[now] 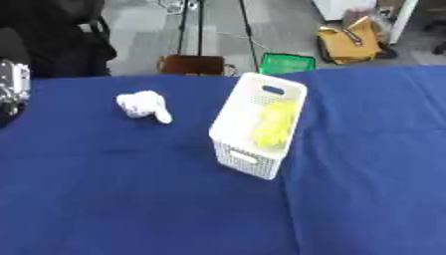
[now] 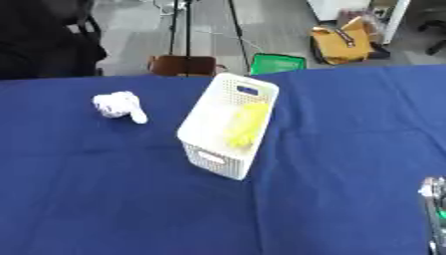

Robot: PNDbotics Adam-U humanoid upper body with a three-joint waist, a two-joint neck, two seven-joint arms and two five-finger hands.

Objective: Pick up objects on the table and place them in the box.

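**Mara:** Left eye view first. I count one white box [image 1: 247, 144], a slotted basket standing on the blue table [image 1: 104, 199], its long side running away from the camera and leaning slightly to the right at the far end. How many things are in it?

**Jon:** One. A single yellow object [image 1: 272, 124] lies inside, toward the right wall of the box. Its shape is too soft for me to name it.

**Mara:** And outside the box?

**Jon:** One again: a white lumpy object [image 1: 145, 106] on the cloth, to the left of the box and well apart from it, with a narrower bit pointing toward the near right. So two loose objects in all, one in, one out.

**Mara:** Hands?

**Jon:** At the left edge of the left eye view there is a silver and black piece of the robot's left arm [image 1: 12, 87], over the table's far left corner. No fingers show, so I cannot tell how that hand is set. In the right eye view a sliver of silver metal, the right hand [image 2: 433, 209], shows at the lower right edge. Same problem: too little of it is visible to say how it is held.

**Mara:** Does either touch anything?

**Jon:** Neither. Both are far from the box and from the white object.
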